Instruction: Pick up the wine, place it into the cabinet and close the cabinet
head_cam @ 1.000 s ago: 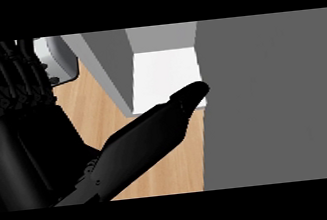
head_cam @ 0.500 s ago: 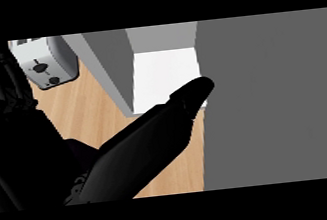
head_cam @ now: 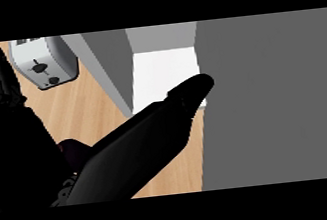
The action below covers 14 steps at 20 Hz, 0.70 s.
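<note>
The wine bottle (head_cam: 151, 138) shows only as a small dark maroon piece beside my long black finger running from the lower left up to the right. The finger's narrow tip (head_cam: 194, 87) lies over the lower edge of the cabinet's white inside (head_cam: 161, 69). My left hand (head_cam: 5, 128) fills the left side as a big black mass, and the grip is mostly hidden. The cabinet's grey door (head_cam: 277, 100) stands open and covers the right half of the view. My right hand does not show.
A silver toaster (head_cam: 43, 62) stands on the wooden counter (head_cam: 92, 109) at the upper left. The cabinet's grey side wall (head_cam: 110, 67) runs between the toaster and the white opening.
The toaster has come further into view from the left. My black finger looks thicker and its tip has crept slightly up and right toward the opening.
</note>
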### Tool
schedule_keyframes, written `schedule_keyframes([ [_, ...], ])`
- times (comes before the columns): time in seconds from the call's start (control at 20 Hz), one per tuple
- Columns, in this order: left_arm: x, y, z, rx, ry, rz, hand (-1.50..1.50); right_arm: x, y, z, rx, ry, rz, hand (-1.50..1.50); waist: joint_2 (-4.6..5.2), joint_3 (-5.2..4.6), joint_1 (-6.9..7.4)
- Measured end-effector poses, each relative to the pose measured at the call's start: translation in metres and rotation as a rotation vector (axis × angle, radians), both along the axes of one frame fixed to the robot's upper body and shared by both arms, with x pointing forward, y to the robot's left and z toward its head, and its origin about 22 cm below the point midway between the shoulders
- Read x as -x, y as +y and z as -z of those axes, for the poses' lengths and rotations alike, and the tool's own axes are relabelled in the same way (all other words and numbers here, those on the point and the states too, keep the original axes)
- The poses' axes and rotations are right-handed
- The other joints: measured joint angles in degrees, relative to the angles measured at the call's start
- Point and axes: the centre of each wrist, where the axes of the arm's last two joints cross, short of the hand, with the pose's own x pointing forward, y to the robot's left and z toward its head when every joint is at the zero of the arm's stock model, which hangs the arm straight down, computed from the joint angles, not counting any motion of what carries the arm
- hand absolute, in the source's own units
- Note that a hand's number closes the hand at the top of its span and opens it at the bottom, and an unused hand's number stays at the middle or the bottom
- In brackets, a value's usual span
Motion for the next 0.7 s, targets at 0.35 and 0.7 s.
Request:
schedule_keyframes([
  [0.35, -0.002, 0.011, 0.006, 0.005, 0.039, -0.014, -1.5, 0.001, 0.0, -0.002, 0.001, 0.017, 0.028, -1.5, 0.06, -0.03, -0.07],
  [0.7, -0.006, 0.027, 0.015, 0.017, 0.092, -0.024, -1.5, 0.0, -0.008, -0.002, 0.032, 0.012, 0.074, -1.5, 0.21, -0.02, 0.03],
])
